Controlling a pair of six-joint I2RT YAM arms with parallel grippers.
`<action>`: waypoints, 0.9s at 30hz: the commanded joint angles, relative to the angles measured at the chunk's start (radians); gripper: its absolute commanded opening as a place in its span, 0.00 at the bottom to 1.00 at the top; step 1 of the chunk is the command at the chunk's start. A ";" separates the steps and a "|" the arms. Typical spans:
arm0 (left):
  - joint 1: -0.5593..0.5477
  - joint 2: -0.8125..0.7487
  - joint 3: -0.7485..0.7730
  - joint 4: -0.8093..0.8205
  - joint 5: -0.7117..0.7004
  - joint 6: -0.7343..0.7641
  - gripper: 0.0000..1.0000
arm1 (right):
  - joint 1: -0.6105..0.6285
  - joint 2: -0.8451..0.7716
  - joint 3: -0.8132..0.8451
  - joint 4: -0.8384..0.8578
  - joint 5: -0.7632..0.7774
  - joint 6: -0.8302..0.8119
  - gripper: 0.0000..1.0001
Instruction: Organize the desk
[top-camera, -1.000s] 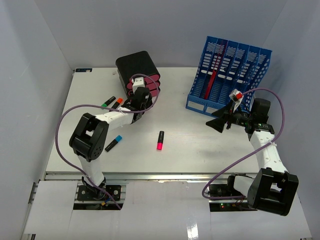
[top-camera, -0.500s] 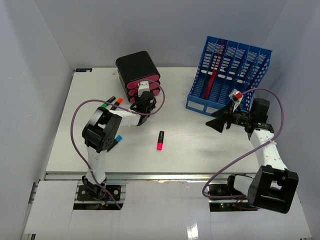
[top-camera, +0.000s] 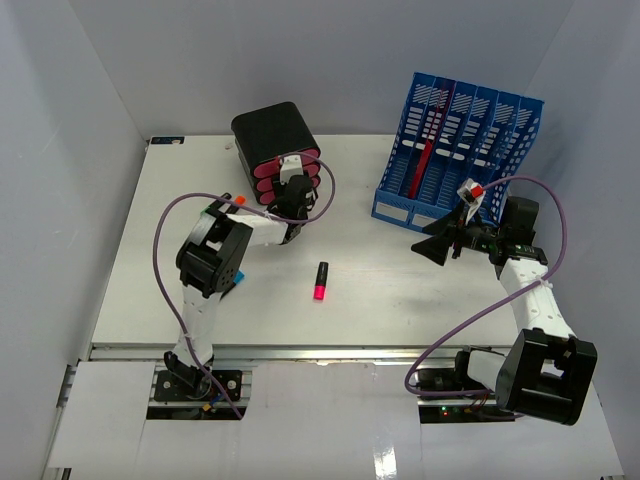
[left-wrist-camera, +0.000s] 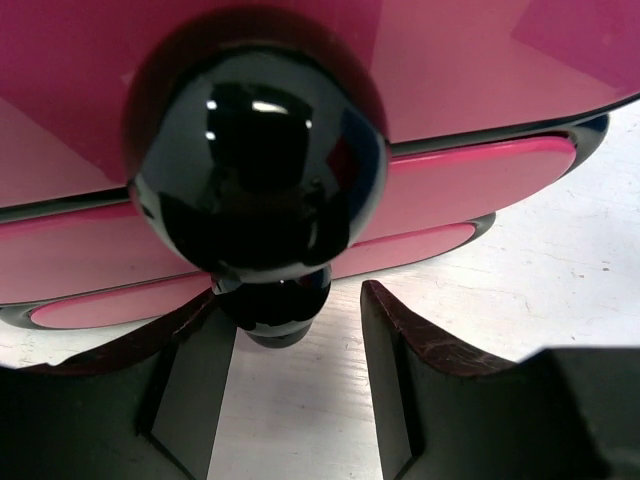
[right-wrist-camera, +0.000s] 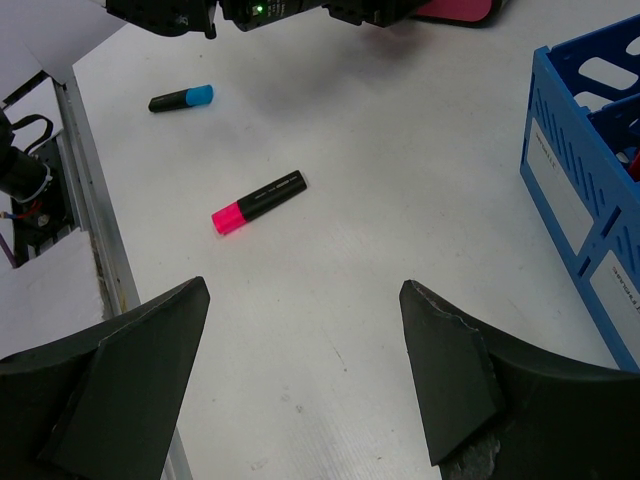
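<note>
Two grippers: left gripper spread astride lower knob of drawer unit; off-centre closure could slip and shove the unit. Right gripper spread, empty, well right of it.

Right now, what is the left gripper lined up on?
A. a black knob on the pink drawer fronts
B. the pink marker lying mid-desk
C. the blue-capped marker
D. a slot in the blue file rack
A: in the left wrist view the left gripper stands open, with a black knob on the pink drawer fronts showing between its jaws. The pink marker lies apart on the desk.
</note>
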 joint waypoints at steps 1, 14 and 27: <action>0.009 0.015 0.051 -0.037 -0.011 -0.010 0.62 | -0.003 -0.004 0.019 -0.006 -0.022 -0.014 0.84; 0.013 -0.022 0.018 -0.066 -0.024 -0.062 0.68 | -0.003 -0.009 0.020 -0.006 -0.025 -0.015 0.84; 0.016 0.036 0.098 -0.123 -0.053 -0.060 0.60 | -0.003 -0.011 0.020 -0.008 -0.024 -0.013 0.84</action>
